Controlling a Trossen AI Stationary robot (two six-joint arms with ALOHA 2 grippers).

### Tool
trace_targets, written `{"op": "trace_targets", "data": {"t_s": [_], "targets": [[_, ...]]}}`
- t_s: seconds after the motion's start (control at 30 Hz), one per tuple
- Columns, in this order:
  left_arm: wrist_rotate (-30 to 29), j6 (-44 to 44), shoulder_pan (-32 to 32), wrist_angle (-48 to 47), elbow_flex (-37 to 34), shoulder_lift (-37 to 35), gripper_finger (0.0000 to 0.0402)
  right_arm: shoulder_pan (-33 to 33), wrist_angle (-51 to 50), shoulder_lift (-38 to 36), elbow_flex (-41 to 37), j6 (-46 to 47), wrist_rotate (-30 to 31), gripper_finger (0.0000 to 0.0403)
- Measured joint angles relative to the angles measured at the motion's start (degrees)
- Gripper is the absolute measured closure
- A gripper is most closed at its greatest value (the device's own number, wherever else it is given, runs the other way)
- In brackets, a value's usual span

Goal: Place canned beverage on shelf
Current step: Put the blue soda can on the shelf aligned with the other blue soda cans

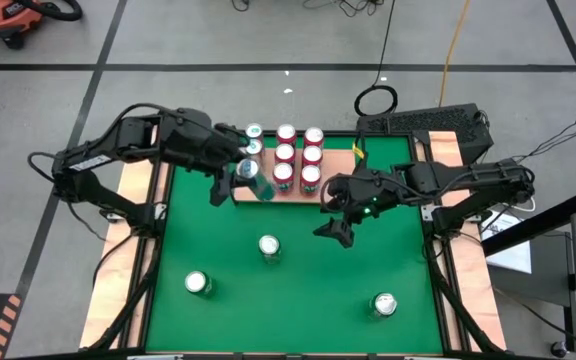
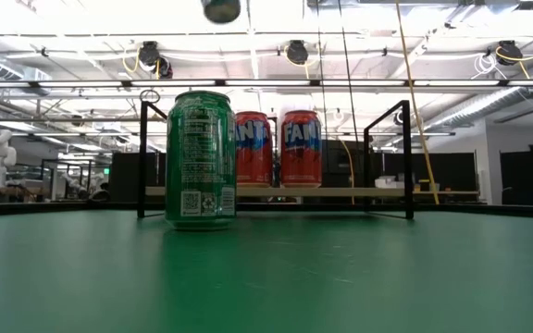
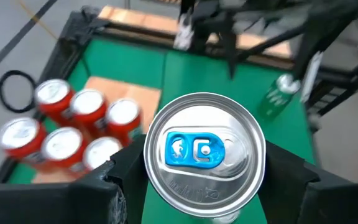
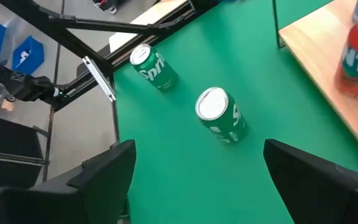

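Round aluminium can (image 3: 204,149) between left hand's (image 3: 207,186) dark fingers.

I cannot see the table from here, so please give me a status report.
Left hand shut on blue-tab can, beside the shelf. Right hand open over the mat. Six red cans crowd the shelf.

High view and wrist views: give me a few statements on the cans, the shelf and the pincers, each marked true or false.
1. The left pincer grips a can with a blue tab. True.
2. The right pincer holds a green can. False: it is open and empty above the green mat.
3. Six red cans stand on the shelf. True.
4. Three green cans stand loose on the mat. True.
5. The shelf is empty. False: it holds cans.
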Motion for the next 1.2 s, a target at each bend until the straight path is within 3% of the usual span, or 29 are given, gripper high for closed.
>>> {"op": "trace_targets", "data": {"t_s": [0.33, 0.67, 0.83, 1.2], "targets": [[4.4, 13.5, 7.5, -2.0, -4.0, 0.0, 0.0176, 3.0, 2.8, 0.0, 0.0, 2.9, 0.0, 0.0057], [7.1, 21.0, 12.2, 1.8, -15.4, -0.4, 0.0176, 4.9, 2.8, 0.0, 0.0, 5.1, 0.0, 0.0057], [8.3, 21.6, 14.2, 8.0, -21.0, -0.4, 0.0176, 4.8, 2.7, 0.0, 0.0, 5.3, 0.0, 0.0057], [10.8, 25.3, 17.4, 12.0, -29.4, -1.5, 0.0176, 4.8, 2.7, 0.0, 0.0, 4.8, 0.0, 0.0057]]}}
